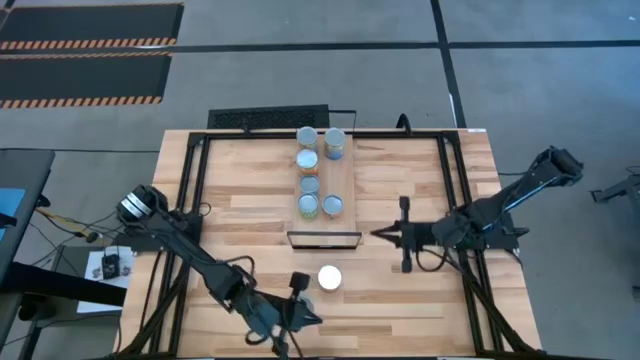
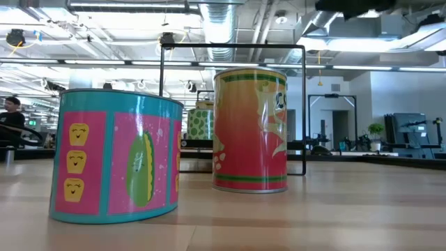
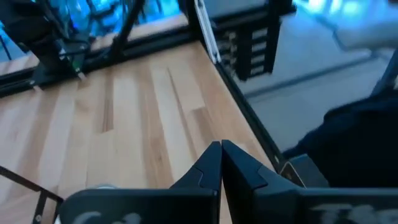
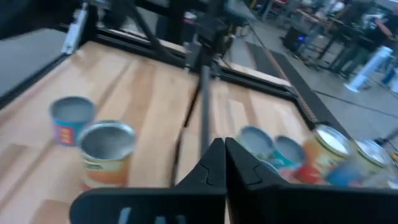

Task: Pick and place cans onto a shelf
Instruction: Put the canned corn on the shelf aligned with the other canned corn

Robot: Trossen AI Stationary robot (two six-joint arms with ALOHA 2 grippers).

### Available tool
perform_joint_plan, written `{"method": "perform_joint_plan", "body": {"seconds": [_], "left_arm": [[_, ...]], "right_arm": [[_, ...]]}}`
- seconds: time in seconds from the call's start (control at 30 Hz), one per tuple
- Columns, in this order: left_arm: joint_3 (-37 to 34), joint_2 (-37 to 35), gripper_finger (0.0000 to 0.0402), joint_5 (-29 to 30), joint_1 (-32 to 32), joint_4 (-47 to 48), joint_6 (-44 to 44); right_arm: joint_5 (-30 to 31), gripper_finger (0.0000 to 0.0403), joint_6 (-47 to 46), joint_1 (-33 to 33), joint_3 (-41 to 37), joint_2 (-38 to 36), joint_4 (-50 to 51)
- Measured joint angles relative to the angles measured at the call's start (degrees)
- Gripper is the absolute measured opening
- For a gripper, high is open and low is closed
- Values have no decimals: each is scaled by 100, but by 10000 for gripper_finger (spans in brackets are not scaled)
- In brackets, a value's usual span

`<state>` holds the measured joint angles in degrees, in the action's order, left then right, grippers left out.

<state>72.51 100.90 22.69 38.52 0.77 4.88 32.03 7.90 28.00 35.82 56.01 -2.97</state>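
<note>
Several cans [image 1: 309,184] stand upright in two rows on the shelf [image 1: 345,180], a narrow pale plank panel at the table's middle with a black frame at its near end [image 1: 324,239]. One white-topped can [image 1: 329,278] stands on the table in front of the shelf. The right wrist view shows a blue can [image 4: 71,118] and an orange-labelled can [image 4: 107,152] on the table. My left gripper [image 3: 221,155] is shut and empty near the table's near edge. My right gripper [image 4: 224,152] is shut and empty, just right of the shelf's near end.
In the low view a teal and pink can [image 2: 115,157] stands close to the camera, a red can [image 2: 251,129] behind it and a green one [image 2: 201,122] farther back. Black frame rails [image 1: 190,180] run along both sides of the table.
</note>
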Motion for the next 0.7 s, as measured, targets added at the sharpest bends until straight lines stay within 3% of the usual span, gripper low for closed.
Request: {"method": "perform_joint_plan", "body": {"seconds": [0.23, 0.4, 0.7], "left_arm": [[-2023, -1217, 0, 165, -13, -1991, 135], [-3363, -2177, 0, 772, -14, -2846, 256], [-5056, -3842, 0, 1701, -15, -3131, 285]], "right_arm": [[-53, 15, -311, 452, 1013, 1041, 565], [-223, 59, -766, 538, 1843, 1897, 1299], [-1034, 150, -902, 427, 3103, 3295, 2402]]}}
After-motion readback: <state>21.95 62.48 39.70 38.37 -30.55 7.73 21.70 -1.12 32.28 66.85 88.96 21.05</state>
